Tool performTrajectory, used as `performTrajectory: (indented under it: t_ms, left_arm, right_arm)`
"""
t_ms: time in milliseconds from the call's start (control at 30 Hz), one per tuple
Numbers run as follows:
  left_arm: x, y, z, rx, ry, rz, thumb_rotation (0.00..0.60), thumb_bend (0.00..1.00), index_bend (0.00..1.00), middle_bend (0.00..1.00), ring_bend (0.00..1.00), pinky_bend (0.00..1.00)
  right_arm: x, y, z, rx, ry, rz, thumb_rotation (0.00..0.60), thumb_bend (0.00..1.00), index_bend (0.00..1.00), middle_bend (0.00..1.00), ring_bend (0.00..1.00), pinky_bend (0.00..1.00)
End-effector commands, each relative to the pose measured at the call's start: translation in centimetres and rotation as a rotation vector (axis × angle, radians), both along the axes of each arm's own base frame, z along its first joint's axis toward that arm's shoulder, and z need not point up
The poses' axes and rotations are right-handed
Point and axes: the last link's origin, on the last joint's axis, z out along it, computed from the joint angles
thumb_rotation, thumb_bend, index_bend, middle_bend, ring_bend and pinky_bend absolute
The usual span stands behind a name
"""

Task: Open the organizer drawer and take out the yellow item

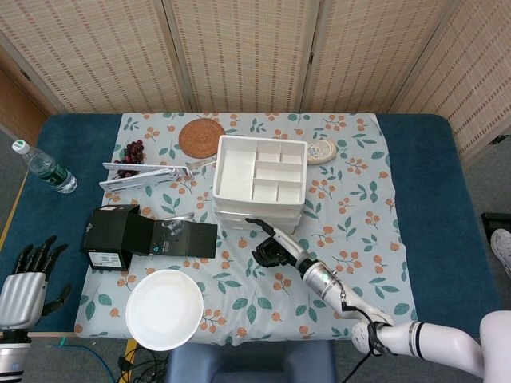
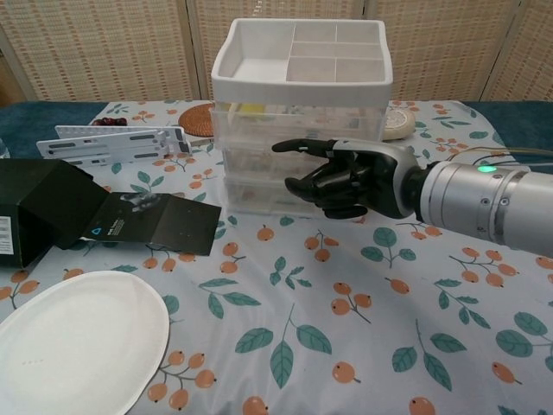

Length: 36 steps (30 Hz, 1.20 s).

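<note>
The white organizer [image 1: 218,171] stands mid-table, its open tray top [image 2: 298,82] over translucent drawers. A yellow item [image 2: 249,108] shows faintly through the top drawer's front. My right hand [image 2: 350,177] hovers just in front of the middle drawers, fingers curled in but the index finger stretched left; nothing shows in its grasp. The head view puts this right hand [image 1: 271,249] a little in front of the organizer's base. Whether the fingers touch a drawer front cannot be made out. Off the table's front left corner, my left hand [image 1: 22,283] holds nothing, fingers spread.
A black opened box [image 1: 120,234] lies left of the organizer, with a white plate [image 1: 164,309] in front of it. A flat white rack [image 1: 148,175], grapes [image 1: 132,153] and a woven coaster [image 1: 200,137] lie behind. A water bottle [image 1: 44,167] is far left.
</note>
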Motion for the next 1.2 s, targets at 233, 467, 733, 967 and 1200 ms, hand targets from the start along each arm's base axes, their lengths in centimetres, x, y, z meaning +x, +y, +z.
performTrajectory:
  t_ms: [233,467,733,967,1200]
  left_arm:
    - [0.0,-0.1,0.0,-0.003,-0.002,-0.002,0.6,0.32,0.15,0.07,0.12,0.06]
    - [0.1,0.0,0.0,-0.001,-0.005,-0.009,0.6,0.32,0.15,0.07,0.12,0.06]
    - [0.3,0.2,-0.1,-0.006,-0.004,-0.015,0.6,0.32,0.15,0.07,0.12,0.06]
    - [0.5,0.4,-0.4,-0.016,-0.004,-0.02,0.6,0.32,0.15,0.07,0.12,0.06]
    - [0.5,0.4,-0.5,-0.022,-0.001,-0.019,0.6,0.32,0.15,0.07,0.12,0.06]
  right_arm:
    - [-0.9,1.0,0.7,0.018,0.012,-0.006,0.6,0.52,0.04,0.88,1.0,1.0]
    - [-1.5,3.3,3.4,0.022,0.06,0.06,0.6,0.52,0.04,0.87,1.0,1.0]
    - [-1.2,4.4,8.1,-0.148,0.175,0.199,0.6,0.57,0.04,0.87,1.0,1.0]
    - [-0.8,3.6,10.1,-0.255,0.314,0.236,0.6,0.61,0.04,0.89,1.0,1.0]
    - [-0.7,2.4,10.1,-0.266,0.408,0.227,0.6,0.62,0.04,0.89,1.0,1.0]
